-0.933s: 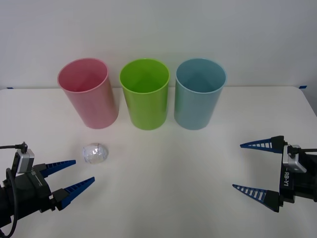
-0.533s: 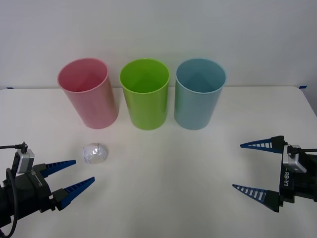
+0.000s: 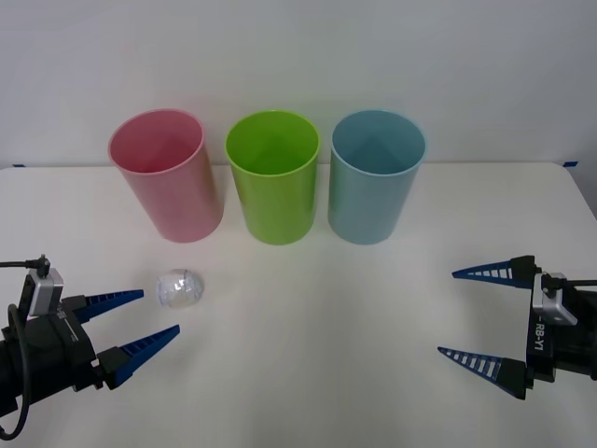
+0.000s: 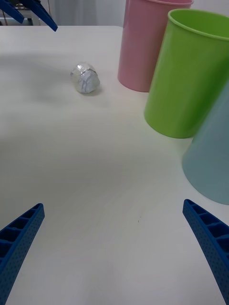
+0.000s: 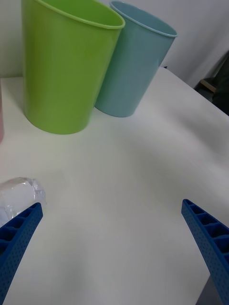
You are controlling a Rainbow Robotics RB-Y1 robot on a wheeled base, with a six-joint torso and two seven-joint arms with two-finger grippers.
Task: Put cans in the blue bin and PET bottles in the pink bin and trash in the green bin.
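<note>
Three tall bins stand in a row at the back of the white table: the pink bin [image 3: 168, 175], the green bin [image 3: 272, 175] and the blue bin [image 3: 376, 175]. The trash [image 3: 178, 289], a small crumpled ball of clear film, lies in front of the pink bin, and shows too in the wrist views [image 4: 85, 78] [image 5: 18, 194]. My left gripper [image 3: 160, 313] is open, low at the front left, its fingertips just short of the trash. My right gripper [image 3: 446, 312] is open at the front right, far from the trash.
The table [image 3: 317, 308] stretches bare between the two grippers and in front of the bins. A white wall stands close behind the bins. The table's right edge lies near the right arm.
My left gripper has stayed open and shifted slightly up toward the trash. The right arm, the bins and the trash have stayed put.
</note>
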